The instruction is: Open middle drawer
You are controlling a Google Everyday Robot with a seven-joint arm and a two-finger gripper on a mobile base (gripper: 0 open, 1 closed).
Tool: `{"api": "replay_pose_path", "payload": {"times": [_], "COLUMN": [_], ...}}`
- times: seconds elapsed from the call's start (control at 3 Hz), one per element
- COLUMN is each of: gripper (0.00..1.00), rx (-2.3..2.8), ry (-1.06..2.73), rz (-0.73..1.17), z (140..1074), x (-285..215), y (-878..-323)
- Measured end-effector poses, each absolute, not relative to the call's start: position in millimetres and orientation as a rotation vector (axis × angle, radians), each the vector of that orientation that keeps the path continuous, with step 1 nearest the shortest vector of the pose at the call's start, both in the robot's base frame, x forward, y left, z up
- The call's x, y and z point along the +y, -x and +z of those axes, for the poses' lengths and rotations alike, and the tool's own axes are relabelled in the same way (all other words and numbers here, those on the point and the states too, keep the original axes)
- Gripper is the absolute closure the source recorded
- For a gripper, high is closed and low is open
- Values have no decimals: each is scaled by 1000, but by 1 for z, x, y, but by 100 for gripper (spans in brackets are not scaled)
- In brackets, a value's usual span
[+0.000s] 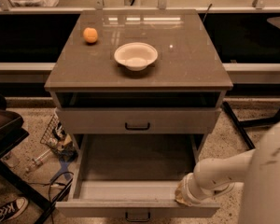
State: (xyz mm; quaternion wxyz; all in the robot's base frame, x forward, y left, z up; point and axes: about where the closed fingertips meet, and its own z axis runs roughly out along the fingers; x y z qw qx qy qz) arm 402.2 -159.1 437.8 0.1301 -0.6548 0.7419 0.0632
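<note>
Progress looked almost complete: the wide, shallow grey-brown middle drawer [107, 208] stood pulled well out, its low front edge running left from the pale gripper [183, 196], whose grip I could not tell, leaving perhaps only the withdrawal.

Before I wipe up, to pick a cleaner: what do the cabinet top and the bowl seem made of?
The cabinet top: likely grey-brown laminate, glossy; it mirrors the lights. The bowl: cream, matte, possibly paper or plastic; no glare. The gripper sits at the open middle drawer's front right edge.
</note>
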Motion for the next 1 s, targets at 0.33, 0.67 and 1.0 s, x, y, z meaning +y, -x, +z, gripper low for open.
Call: {"api": "replay_pose_path", "payload": {"times": [0.33, 0.67, 1.0], "gripper": [59, 37, 13], "rx": [2176, 2175, 2175], "ry": [1967, 1968, 1968], "rz": [204, 204, 205], "z": [437, 437, 437], "x": [-154, -153, -153], "y": [-374, -374, -374]}}
